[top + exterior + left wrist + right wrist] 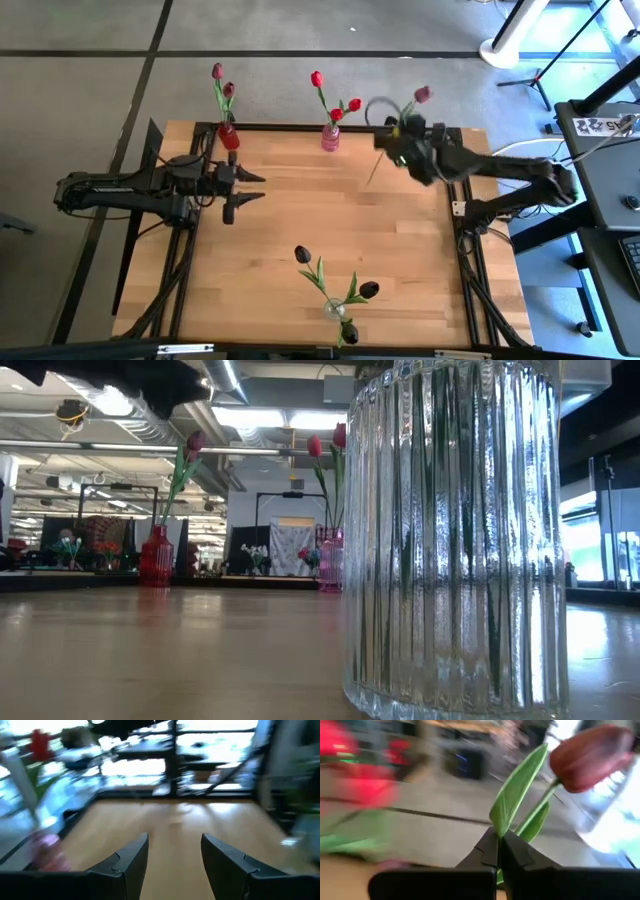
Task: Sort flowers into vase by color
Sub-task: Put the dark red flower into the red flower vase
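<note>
Maroon-pink tulip [590, 757] pinched in closed right gripper [499, 851], left gripper [175, 852] open and empty, three vases: red glass vase [229, 136] two flowers, pink vase [330, 138] three, clear ribbed vase [333, 309] three near-black.

- High view looks straight down on the whole table [400, 250]
- Low view sits at tabletop level, pressed close to the clear vase [455, 540]
- Wrist views look forward past their fingers

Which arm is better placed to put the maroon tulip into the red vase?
The left, though the right hand is shut on the maroon tulip and has to pass it over. The left hand is open and nearer the red vase.
</note>
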